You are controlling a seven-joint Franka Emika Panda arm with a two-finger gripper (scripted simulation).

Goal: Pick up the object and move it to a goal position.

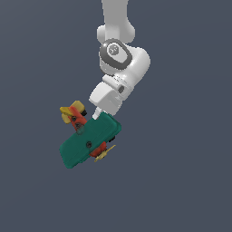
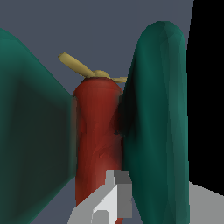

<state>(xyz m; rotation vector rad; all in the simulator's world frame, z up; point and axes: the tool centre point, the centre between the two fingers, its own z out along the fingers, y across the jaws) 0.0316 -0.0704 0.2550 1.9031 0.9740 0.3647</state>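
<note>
The toy airplane has broad teal wings, a red body, yellow tail fins and a yellow propeller. It hangs tilted under my gripper, which is shut on it at the wing's upper edge. The fingers are mostly hidden behind the wing. In the wrist view the red body runs between the two teal wing surfaces, with the propeller at its far end. One pale finger presses against the body.
The white arm comes down from above. The background is a plain grey-blue surface with nothing else on it. The wrist view shows a black band and a light grey patch.
</note>
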